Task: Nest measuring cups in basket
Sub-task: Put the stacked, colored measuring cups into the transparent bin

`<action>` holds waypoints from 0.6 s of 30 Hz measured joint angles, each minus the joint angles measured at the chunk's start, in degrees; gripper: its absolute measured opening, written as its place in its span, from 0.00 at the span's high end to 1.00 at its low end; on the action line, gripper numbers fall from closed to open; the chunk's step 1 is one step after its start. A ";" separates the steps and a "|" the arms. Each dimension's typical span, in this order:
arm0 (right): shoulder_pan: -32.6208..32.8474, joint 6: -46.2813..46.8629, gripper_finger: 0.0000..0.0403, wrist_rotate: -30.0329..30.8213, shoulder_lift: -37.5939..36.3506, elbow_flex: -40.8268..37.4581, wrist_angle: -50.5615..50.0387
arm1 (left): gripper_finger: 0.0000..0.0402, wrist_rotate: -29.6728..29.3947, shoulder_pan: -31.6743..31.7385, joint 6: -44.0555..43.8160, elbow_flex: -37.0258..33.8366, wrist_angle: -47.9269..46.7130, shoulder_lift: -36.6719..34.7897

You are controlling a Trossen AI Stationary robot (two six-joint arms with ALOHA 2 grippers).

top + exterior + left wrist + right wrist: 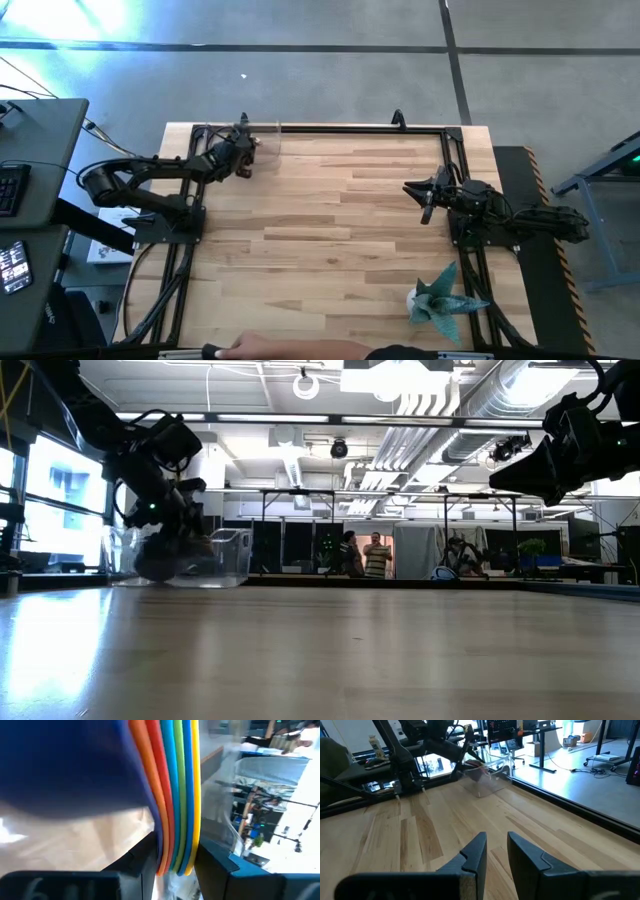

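While a person's arm [300,349] rests at the table's [330,230] near edge beside the teal origami plant [443,297], the right gripper [496,851] hovers empty, fingers slightly apart; at the far corner, the left gripper [172,867] clamps the nested measuring cups' [172,785] handles inside the clear basket [228,555].

Both arms are dark, near-black, built of chunky rounded joints and slim links. The left arm [150,175] has a thick cylindrical joint at its outer end, and black cables run along it. The right arm [520,220] is equally dark, with cable loops by its base. The right gripper [495,851] has two flat, angular black fingers with stepped inner faces. The left gripper's fingers [145,865] are the same matte black, with bevelled edges.
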 joint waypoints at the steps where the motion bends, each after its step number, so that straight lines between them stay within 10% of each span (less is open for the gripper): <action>1: -0.02 -0.08 0.83 0.01 0.00 0.00 -0.01 | 0.73 0.28 0.00 -0.23 -0.04 -1.18 -0.54; 18: -0.02 -0.08 0.83 -0.02 0.00 0.00 -0.01 | 0.77 0.25 1.31 2.88 -0.16 -3.19 -3.38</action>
